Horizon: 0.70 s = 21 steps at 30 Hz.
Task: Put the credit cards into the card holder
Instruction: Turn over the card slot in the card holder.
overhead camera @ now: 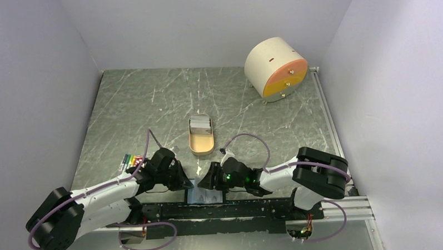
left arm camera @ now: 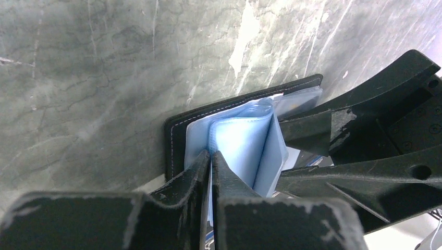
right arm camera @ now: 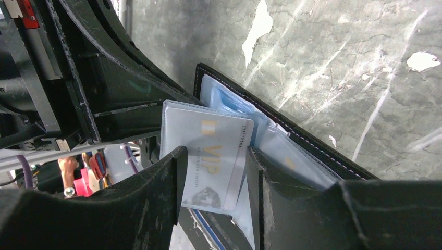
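The black card holder [overhead camera: 206, 196] lies open at the table's near edge, between both grippers. My left gripper [left arm camera: 211, 156] is shut on one glossy blue pocket leaf [left arm camera: 245, 140] and holds it upright; the stitched black cover [left arm camera: 176, 140] lies flat beneath. My right gripper [right arm camera: 216, 152] is open, its fingers on either side of a clear leaf that holds a silvery-white VIP credit card [right arm camera: 208, 140]. The cover's edge [right arm camera: 297, 136] runs behind it. More grey credit cards [overhead camera: 200, 124] lie in the far end of the tan tray.
The tan oval tray [overhead camera: 201, 143] stands mid-table, beyond the grippers. A round beige drum with an orange face [overhead camera: 276, 69] stands at the back right. Coloured markers [overhead camera: 132, 160] lie beside the left arm. The black base rail [overhead camera: 239, 209] runs along the near side of the card holder.
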Motion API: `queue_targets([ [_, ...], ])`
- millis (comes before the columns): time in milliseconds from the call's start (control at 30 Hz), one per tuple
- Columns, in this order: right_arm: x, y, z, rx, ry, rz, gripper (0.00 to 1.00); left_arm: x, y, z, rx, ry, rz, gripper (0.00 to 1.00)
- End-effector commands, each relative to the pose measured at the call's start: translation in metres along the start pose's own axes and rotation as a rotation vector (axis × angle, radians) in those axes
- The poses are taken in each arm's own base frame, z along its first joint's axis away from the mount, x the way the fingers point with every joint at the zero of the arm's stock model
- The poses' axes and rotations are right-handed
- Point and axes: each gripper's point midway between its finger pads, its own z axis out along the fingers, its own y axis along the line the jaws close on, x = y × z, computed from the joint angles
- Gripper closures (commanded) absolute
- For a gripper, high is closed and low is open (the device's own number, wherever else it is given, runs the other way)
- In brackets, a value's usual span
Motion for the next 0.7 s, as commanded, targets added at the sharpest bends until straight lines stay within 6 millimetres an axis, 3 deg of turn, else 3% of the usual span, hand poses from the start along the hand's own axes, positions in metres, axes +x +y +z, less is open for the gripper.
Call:
queue_targets([
  [0,-0.003,-0.005,-0.003,0.018,-0.019,-0.014,0.51,-0.004,-0.015,-0.005,0.027,0.002,-0.001,0.88],
  [300,0.001,-0.009,-0.005,-0.005,-0.013,0.008,0.51,-0.017,-0.026,-0.027,0.005,-0.068,0.011,0.82],
  [667,0.002,-0.011,-0.005,-0.008,-0.011,0.018,0.51,-0.012,-0.029,-0.024,0.016,-0.029,0.028,0.83],
])
